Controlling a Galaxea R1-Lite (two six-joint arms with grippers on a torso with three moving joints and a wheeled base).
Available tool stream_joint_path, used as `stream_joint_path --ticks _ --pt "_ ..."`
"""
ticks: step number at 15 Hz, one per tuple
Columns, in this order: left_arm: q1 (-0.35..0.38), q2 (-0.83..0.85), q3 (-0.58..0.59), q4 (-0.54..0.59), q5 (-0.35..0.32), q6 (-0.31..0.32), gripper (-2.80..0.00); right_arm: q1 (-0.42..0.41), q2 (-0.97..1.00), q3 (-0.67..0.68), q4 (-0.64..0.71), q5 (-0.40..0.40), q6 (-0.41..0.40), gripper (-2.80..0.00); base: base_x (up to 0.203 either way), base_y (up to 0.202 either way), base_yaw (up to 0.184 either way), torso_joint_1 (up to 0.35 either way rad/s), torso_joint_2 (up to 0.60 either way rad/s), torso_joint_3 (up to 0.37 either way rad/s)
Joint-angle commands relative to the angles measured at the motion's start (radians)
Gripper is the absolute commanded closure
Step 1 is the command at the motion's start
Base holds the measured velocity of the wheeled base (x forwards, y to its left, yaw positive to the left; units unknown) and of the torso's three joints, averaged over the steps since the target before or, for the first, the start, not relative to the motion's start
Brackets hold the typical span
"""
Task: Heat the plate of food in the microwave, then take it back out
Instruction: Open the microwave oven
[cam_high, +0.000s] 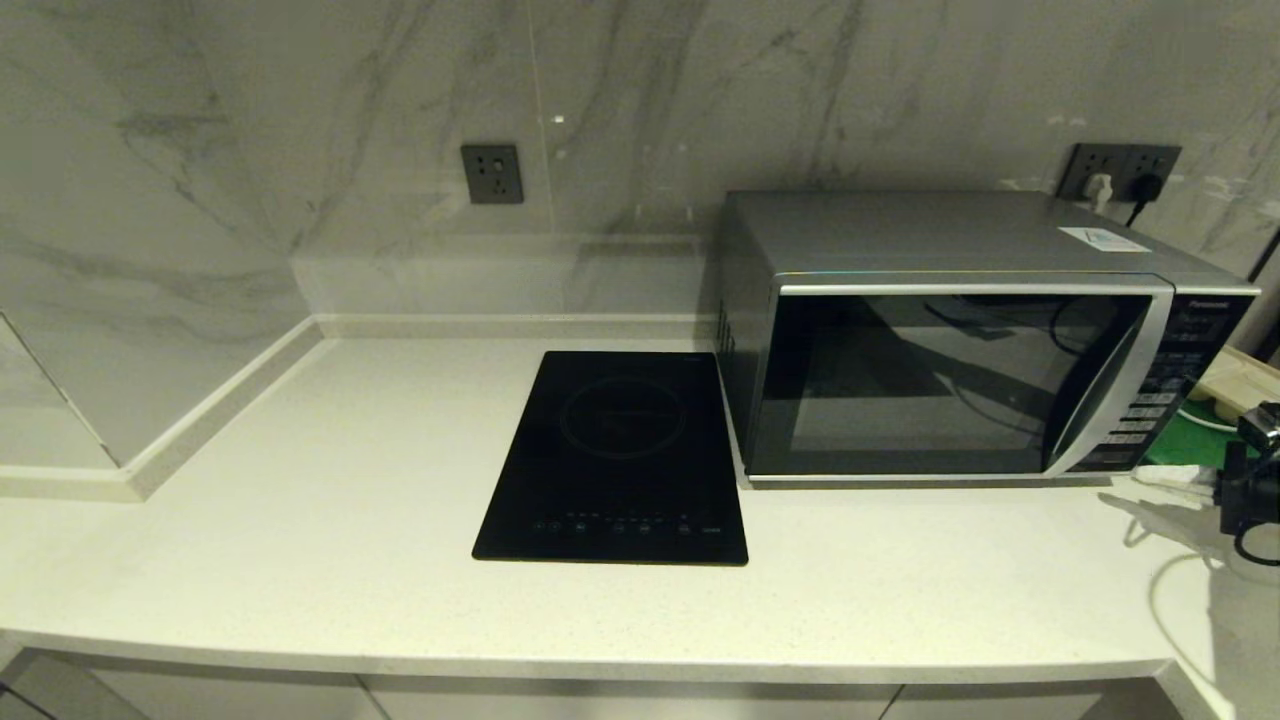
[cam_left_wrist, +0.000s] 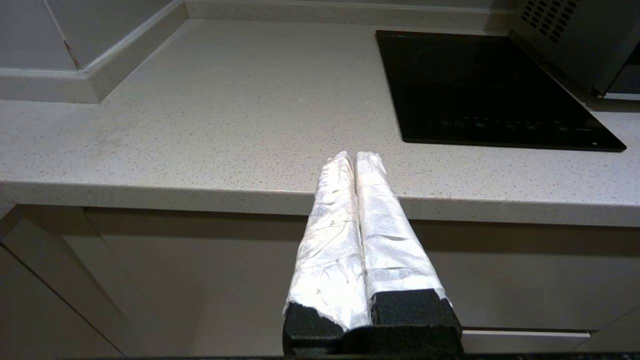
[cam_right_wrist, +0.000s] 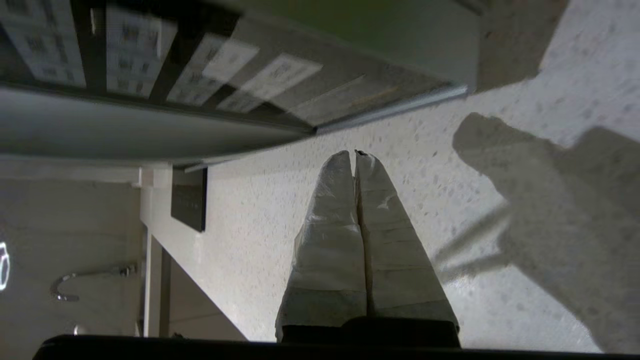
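Note:
The silver-grey microwave (cam_high: 950, 380) stands at the back right of the counter with its dark glass door closed. No plate of food shows in any view, and nothing can be made out behind the door glass. My right gripper (cam_right_wrist: 354, 155) is shut and empty. It hovers low over the counter just off the microwave's button panel (cam_right_wrist: 125, 45), and the right arm (cam_high: 1250, 490) shows at the far right edge of the head view. My left gripper (cam_left_wrist: 355, 157) is also shut and empty, held in front of the counter's front edge, left of the cooktop.
A flat black glass cooktop (cam_high: 620, 450) lies left of the microwave. A green tray (cam_high: 1185, 440) and a pale wooden block (cam_high: 1240, 385) sit right of the microwave. Marble walls close the back and left sides. A white cable (cam_high: 1160, 600) loops near the right arm.

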Motion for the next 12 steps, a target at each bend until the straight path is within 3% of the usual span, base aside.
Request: stream_joint_path --ticks 1,12 --pt "0.0 0.0 0.0 -0.001 0.0 -0.001 0.0 0.002 0.008 0.0 -0.05 0.007 0.05 0.0 0.0 0.0 0.0 0.0 0.0 0.0" --pt "0.0 0.0 0.0 -0.001 0.0 -0.001 0.0 0.029 0.003 0.009 -0.055 0.008 0.056 0.0 0.0 0.0 0.0 0.0 0.0 0.0"
